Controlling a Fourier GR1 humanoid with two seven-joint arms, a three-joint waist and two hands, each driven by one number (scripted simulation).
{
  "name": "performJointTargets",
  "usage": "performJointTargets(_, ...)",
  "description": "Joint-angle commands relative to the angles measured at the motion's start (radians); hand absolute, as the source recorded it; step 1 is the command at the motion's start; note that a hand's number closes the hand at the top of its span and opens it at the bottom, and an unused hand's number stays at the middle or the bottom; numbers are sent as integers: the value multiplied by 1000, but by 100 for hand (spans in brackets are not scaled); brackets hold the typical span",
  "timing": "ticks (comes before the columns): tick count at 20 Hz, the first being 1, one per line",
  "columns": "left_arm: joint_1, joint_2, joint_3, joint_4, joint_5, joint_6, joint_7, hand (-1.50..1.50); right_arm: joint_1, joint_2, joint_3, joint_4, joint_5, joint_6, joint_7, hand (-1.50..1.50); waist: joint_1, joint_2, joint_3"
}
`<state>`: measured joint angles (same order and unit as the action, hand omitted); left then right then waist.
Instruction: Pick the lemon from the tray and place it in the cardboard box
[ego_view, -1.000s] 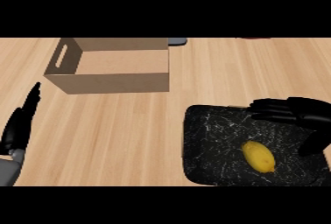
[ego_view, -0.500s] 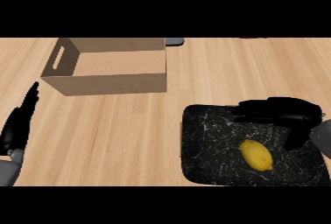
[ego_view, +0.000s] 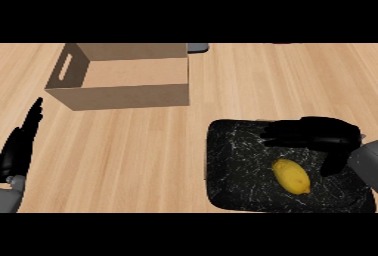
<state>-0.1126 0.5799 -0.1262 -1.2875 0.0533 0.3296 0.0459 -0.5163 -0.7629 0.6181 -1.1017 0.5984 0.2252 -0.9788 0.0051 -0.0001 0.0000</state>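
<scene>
Yellow against dark stone, the oval lemon (ego_view: 291, 176) is lying on the black, white-veined square tray (ego_view: 236, 165), toward the tray's right half, and we are seeing nothing gripping it. The tray is sitting on the pale wooden desk (ego_view: 133, 150) at the lower right of the head view.

We are watching the robot's black right hand (ego_view: 317, 134) hovering over the far part of the tray, just beyond the lemon. Its fingers are stretching out toward the left, uncurled, while the thumb is pointing down beside the lemon's right side. The hand is open and holding nothing; we are not able to tell whether the thumb is touching the fruit.

We are finding the brown open-topped cardboard box (ego_view: 122, 95) standing upright at the upper left, well apart from the tray, with a slot handle cut into its left wall. A small grey object (ego_view: 197, 47) is peeking out just behind the box's far right corner.

The black left hand (ego_view: 21, 147) is resting at the left edge, fingers straight and pointing away from us.
</scene>
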Motion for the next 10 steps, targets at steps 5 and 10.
performJointTargets(5,-43,1,28,-10,-5,-40,59,0,32,-15,19,-110,-33,103,-99,-150,-8,-1,0)
performJointTargets(10,37,-21,52,-16,-16,-35,-10,0,97,-121,-9,-201,-71,113,-135,-150,-6,-2,0)
